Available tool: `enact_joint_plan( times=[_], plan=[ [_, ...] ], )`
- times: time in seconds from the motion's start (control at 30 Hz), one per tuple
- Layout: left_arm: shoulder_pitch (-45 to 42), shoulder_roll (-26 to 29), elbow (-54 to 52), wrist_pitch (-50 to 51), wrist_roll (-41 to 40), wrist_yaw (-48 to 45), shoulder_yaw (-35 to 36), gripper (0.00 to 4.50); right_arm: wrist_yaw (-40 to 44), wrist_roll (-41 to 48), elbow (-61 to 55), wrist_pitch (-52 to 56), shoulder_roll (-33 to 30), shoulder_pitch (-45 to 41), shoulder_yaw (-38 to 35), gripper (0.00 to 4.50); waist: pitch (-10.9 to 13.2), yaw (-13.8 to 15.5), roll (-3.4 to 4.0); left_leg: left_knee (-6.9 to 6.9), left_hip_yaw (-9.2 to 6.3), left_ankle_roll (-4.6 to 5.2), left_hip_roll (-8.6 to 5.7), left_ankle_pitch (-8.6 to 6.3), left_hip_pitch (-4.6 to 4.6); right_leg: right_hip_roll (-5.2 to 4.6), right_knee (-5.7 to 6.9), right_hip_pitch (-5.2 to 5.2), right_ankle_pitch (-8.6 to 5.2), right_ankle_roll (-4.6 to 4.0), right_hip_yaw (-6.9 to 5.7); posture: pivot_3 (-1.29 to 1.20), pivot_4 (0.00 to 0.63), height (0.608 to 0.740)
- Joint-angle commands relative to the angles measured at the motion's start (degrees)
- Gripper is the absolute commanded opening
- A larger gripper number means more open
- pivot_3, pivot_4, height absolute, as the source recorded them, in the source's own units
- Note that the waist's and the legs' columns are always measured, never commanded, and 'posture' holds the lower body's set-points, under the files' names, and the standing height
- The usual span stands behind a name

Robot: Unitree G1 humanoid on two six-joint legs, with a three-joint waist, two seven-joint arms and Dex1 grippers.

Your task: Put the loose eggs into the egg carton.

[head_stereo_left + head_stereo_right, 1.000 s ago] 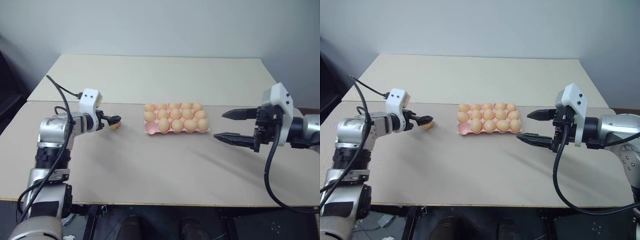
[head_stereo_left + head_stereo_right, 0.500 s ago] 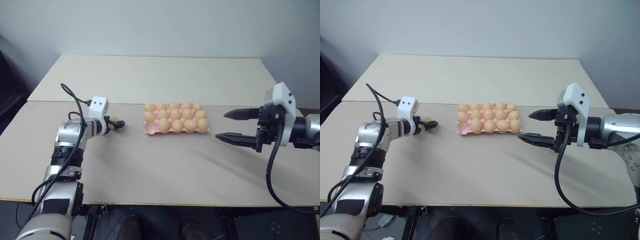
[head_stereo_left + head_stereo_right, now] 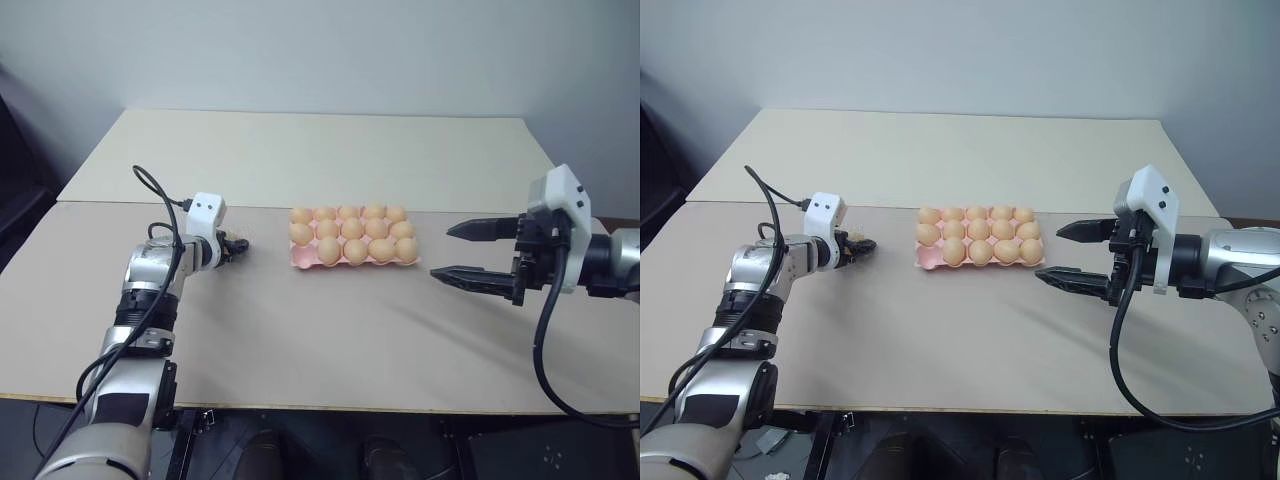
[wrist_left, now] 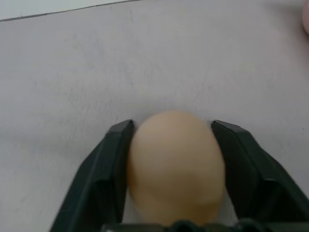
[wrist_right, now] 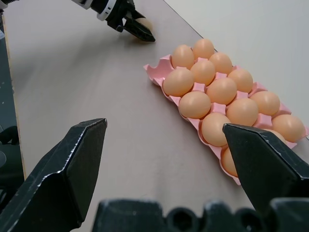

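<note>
Egg (image 4: 176, 166) between left gripper (image 4: 176, 130) jaws; no legible writing.

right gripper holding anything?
No, the right gripper hangs open beside the egg carton with nothing between its fingers.

Silver arms, black cables, white wrists

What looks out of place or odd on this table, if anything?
One loose egg lies on the table, apart from the egg carton, between the jaws of the left gripper. The carton's near left corner cup is empty. Nothing looks spilled or broken.
</note>
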Motion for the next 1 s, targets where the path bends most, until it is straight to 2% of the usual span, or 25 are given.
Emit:
enact_joint_plan(
  times=[0.03, 0.2, 0.37, 0.57, 0.8, 1.0],
  plan=[
    [0.8, 0.97, -3.44, 1.59, -0.3, -0.81, 0.74, 1.79, -0.01, 0.4, -1.2, -0.2, -1.03, -0.18, -1.74, 4.5, 0.0, -0.01, 0.0, 0.0, 0.0, 0.0, 0.0, 0.0, 0.0, 0.0, 0.01, 0.0, 0.0, 0.0, 0.0, 0.0, 0.15, 0.74],
    [2.57, 1.72, -9.04, 3.81, -1.3, -0.3, 2.71, 1.67, -0.02, 0.05, -0.82, -0.68, -0.61, -0.72, -1.06, 4.5, 0.0, -0.1, 0.0, 0.0, 0.0, -0.03, 0.01, 0.01, -0.01, 0.0, 0.02, 0.0, 0.0, 0.0, 0.0, 0.0, 0.15, 0.74],
    [3.36, 2.37, -19.77, 8.79, -4.47, -0.3, 6.21, 1.67, 0.23, -0.21, -0.47, -1.12, -0.48, -1.06, -0.75, 4.5, 0.0, -0.05, 0.0, 0.0, -0.02, -0.02, 0.01, 0.01, -0.02, 0.0, 0.02, -0.01, 0.0, 0.0, 0.0, 0.0, 0.15, 0.74],
    [2.18, 0.28, -32.32, 15.89, -16.41, -5.81, 11.1, 1.67, -0.08, -0.12, -1.1, -1.31, 0.01, -0.72, -0.79, 4.5, 0.0, 0.02, 0.0, 0.0, -0.03, -0.04, 0.02, 0.02, -0.03, -0.01, 0.04, 0.01, 0.0, 0.0, 0.0, 0.0, 0.15, 0.74],
    [1.55, -5.71, -30.01, 13.18, -16.38, -4.48, 4.51, 1.67, -1.19, 0.61, -3.09, -0.92, 0.22, 0.81, -2.39, 4.5, -0.01, 0.03, 0.01, 0.02, -0.05, 0.0, 0.0, 0.0, 0.12, 0.0, -0.03, 0.15, 0.0, 0.0, 0.01, 0.0, 0.15, 0.74],
    [2.92, -8.47, -27.16, 10.18, -13.89, -3.0, -0.51, 1.67, -2.64, 1.79, -5.19, -0.13, -0.13, 3.17, -4.82, 4.5, -0.01, -0.07, 0.01, 0.01, -0.06, -0.03, 0.0, 0.02, 0.07, 0.01, -0.01, 0.1, 0.0, 0.0, 0.04, 0.0, 0.15, 0.74]
  ],
)
